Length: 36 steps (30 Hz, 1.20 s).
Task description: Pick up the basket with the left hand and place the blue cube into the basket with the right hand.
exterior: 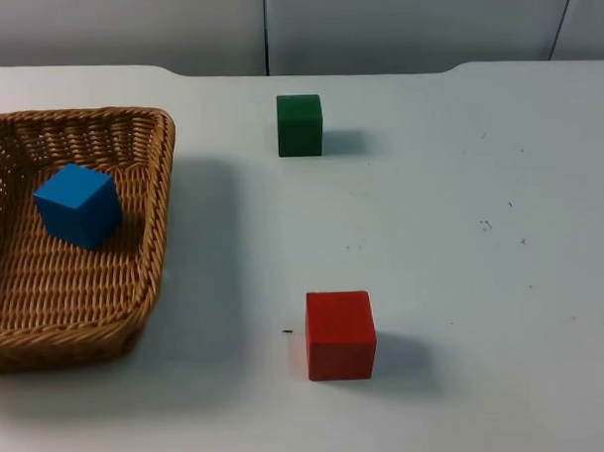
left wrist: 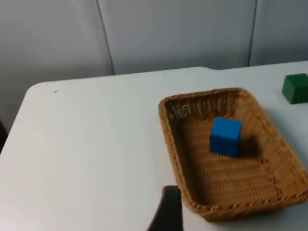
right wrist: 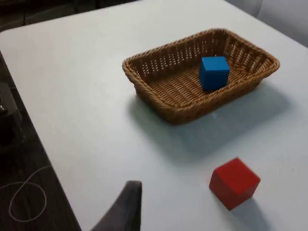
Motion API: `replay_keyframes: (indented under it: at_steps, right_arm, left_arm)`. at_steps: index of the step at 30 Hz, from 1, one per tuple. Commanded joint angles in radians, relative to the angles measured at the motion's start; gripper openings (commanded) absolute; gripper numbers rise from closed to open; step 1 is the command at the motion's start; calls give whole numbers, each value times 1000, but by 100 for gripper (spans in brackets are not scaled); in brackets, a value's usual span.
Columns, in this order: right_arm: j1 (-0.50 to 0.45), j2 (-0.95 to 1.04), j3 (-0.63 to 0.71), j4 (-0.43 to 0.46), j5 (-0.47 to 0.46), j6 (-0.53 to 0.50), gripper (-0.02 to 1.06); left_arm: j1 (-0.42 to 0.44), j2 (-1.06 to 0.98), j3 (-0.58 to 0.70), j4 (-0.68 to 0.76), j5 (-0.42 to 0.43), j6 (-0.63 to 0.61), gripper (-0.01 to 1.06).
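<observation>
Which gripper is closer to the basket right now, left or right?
Left. The left gripper's fingertip is high above the table on the basket's side; the right gripper's fingertip is farther off, also high above the table.

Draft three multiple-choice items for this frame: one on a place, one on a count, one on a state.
1. Where is the blue cube?
A. on the table beside the red cube
B. inside the basket
C. in the right gripper

2. How many cubes lie on the table outside the basket?
A. one
B. two
C. three

3. What is the state of the basket?
A. resting on the table, ungripped
B. tipped on its side
C. upside down

Key: 1 B, the cube sits on the wicker floor. 2 B, the green cube and red cube stand on the white table. 3 A, it sits upright and flat with no fingers at its rim.
</observation>
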<state>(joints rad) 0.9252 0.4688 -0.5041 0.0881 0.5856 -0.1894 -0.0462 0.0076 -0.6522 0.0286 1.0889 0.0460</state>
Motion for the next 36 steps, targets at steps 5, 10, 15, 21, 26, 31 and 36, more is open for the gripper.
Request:
replay_keyframes:
  at_steps: [5, 10, 15, 21, 26, 31, 36]
  right_arm:
    - [3, -74, 22, -17, -7, 33, 104]
    - [3, -182, 22, -44, 107, 114, 104]
    - [3, -328, 22, -136, 232, 237, 104]
    - [3, -469, -37, -178, 391, 306, 104]
    - [3, -469, -56, -226, 518, 322, 104]
    - [3, -469, -46, -274, 507, 321, 104]
    - [3, -469, -5, -292, 494, 333, 104]
  left_arm:
    - [-4, -8, 47, 45, 100, -46, 71]
    - [-4, -8, 93, 29, 115, -54, 71]
    - [-4, -8, 95, 36, 122, -46, 71]
    - [-4, -8, 95, 28, 132, 12, 71]
    - [-4, -8, 95, 23, 132, 17, 71]
    - [-4, -8, 95, 23, 132, 17, 71]
    - [-4, -8, 95, 23, 132, 17, 71]
